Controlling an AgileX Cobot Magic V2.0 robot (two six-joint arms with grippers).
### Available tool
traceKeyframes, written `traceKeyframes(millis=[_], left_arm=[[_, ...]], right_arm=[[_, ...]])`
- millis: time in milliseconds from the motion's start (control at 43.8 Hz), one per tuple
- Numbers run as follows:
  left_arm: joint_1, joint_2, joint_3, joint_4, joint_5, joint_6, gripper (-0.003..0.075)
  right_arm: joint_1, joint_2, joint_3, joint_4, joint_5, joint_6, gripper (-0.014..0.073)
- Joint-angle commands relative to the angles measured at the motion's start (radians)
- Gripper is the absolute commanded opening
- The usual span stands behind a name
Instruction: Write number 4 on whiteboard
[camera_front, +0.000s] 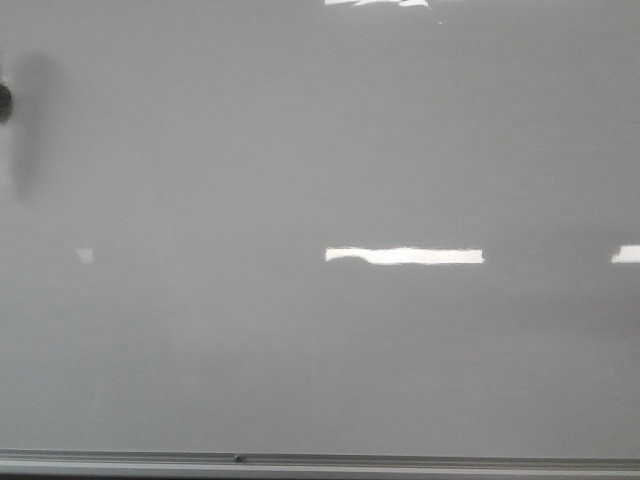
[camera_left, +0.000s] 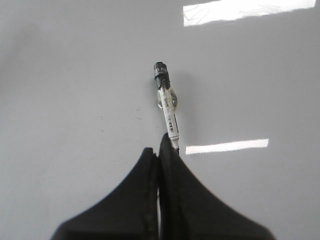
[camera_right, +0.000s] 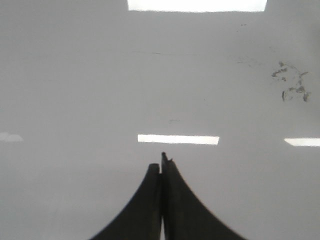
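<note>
The whiteboard (camera_front: 320, 150) fills the front view, glossy pale grey and bare of any stroke; the number 4 is not in view. In the left wrist view my left gripper (camera_left: 159, 150) is shut on nothing, and beyond its fingertips is a marker (camera_left: 170, 112) with a white labelled barrel and a black end (camera_left: 161, 71) that points at the board (camera_left: 75, 75). I cannot tell whether that end touches the surface. My right gripper (camera_right: 161, 164) hangs over the board (camera_right: 75, 75) with its jaws shut and nothing between them.
A thin grey metal rim (camera_front: 320, 462) runs along the board's lower edge. A dark round shape (camera_front: 4, 102) with a blurred shadow sits at the front view's left edge. Faint black smudges (camera_right: 292, 85) mark the board in the right wrist view.
</note>
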Motion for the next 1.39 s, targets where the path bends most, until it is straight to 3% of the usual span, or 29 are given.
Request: traceKeyframes(millis=[0, 183, 343, 800, 1371], left_arm=[[0.003, -0.015, 0.006, -0.01, -0.107, 0.001, -0.002], [0.003, -0.015, -0.02, -0.033, -0.166, 0.001, -0.002], [0.003, -0.014, -0.132, -0.058, -0.128, 0.001, -0.002], [0.003, 0.268, -0.634, -0.058, 0.314, 0.001, -0.002], [0.003, 0.546, -0.673, -0.058, 0.44, 0.001, -0.002]], right_arm=[[0.001, -0.017, -0.013, -0.009, -0.09, -0.004, -0.0069], [0.001, -0.017, -0.046, -0.009, -0.174, -0.004, -0.0069], [0.001, -0.016, -0.19, -0.009, -0.078, -0.004, -0.0069], [0.001, 0.269, -0.625, -0.009, 0.292, -0.004, -0.0069], [0.001, 0.533, -0.657, -0.004, 0.52, -0.004, -0.0069]])
